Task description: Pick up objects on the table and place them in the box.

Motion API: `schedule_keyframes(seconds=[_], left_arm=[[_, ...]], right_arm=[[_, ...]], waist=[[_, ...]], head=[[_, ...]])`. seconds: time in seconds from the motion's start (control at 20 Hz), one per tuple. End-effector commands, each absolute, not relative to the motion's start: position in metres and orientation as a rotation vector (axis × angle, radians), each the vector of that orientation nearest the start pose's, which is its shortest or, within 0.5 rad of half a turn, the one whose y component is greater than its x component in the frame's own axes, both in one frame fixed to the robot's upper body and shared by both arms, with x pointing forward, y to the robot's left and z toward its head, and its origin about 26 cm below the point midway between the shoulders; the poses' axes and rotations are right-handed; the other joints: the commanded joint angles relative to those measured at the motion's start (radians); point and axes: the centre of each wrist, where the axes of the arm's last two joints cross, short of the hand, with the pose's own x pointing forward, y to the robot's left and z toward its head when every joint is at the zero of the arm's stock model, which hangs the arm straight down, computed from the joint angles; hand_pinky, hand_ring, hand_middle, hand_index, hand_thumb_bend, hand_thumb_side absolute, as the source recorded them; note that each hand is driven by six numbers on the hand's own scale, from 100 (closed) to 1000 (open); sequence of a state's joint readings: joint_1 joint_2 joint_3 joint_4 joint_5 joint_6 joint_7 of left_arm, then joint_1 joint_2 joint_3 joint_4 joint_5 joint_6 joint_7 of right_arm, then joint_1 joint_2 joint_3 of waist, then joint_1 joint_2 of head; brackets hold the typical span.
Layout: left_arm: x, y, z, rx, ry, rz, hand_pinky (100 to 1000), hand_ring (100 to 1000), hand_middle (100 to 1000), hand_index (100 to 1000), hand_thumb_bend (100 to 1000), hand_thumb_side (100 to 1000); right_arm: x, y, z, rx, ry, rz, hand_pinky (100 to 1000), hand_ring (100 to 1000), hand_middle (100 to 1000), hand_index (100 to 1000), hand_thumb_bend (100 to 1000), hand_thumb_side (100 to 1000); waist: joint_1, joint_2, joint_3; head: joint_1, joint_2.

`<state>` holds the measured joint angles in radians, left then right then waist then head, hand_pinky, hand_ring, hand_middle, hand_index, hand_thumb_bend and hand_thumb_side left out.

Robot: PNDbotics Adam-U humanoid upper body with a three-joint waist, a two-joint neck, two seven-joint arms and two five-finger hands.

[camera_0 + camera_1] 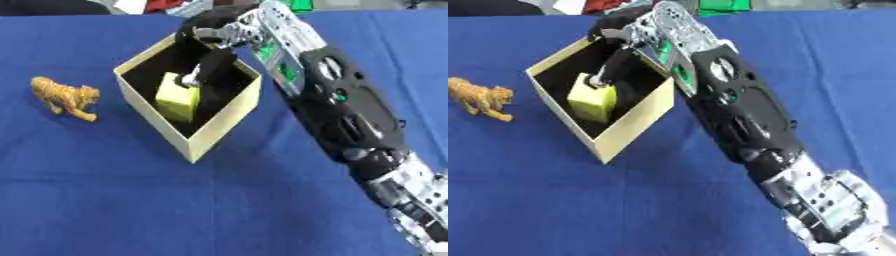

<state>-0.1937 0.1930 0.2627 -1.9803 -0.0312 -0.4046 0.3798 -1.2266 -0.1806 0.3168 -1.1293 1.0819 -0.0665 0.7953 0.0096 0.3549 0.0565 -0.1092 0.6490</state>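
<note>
1. The right hand [210, 47] is reached into the box [223, 117].
2. The yellow block [178, 99] is inside the box.
3. The toy tiger [66, 96] is left on the blue table [131, 200].

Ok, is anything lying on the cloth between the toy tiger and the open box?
Nothing visible. The toy tiger stands left of the box, with bare blue cloth between them. The right hand is inside the box, at the yellow block.

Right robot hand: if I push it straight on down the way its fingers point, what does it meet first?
The yellow block inside the box. The right robot hand points down into the box, fingertips already at the block's top; whether they touch is unclear.
</note>
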Motion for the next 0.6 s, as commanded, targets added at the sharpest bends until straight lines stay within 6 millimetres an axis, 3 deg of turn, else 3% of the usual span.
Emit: schedule_keyframes(seconds=[0.05, 0.35, 0.6], left_arm=[[0.283, 0.317, 0.175, -0.684, 3.491, -0.47, 732, 711, 666, 757, 253, 918], [0.283, 0.317, 0.175, -0.684, 3.492, -0.472, 731, 710, 664, 757, 252, 917], [0.282, 0.318, 0.175, -0.689, 3.491, -0.472, 732, 710, 662, 757, 252, 916]], right_arm=[[0.438, -0.073, 0.327, -0.964, -1.413, 1.953, 980, 1000, 1000, 1000, 345, 691], [0.434, -0.074, 0.331, -0.982, -1.452, 1.928, 979, 1000, 1000, 1000, 292, 680], [0.426, -0.086, 0.345, -1.042, -1.526, 1.836, 965, 1000, 1000, 1000, 262, 634]], waist=[[0.004, -0.019, 0.001], [0.004, -0.019, -0.001], [0.006, -0.021, -0.005]], head=[[-0.001, -0.01], [0.0, -0.013], [0.0, -0.018]])
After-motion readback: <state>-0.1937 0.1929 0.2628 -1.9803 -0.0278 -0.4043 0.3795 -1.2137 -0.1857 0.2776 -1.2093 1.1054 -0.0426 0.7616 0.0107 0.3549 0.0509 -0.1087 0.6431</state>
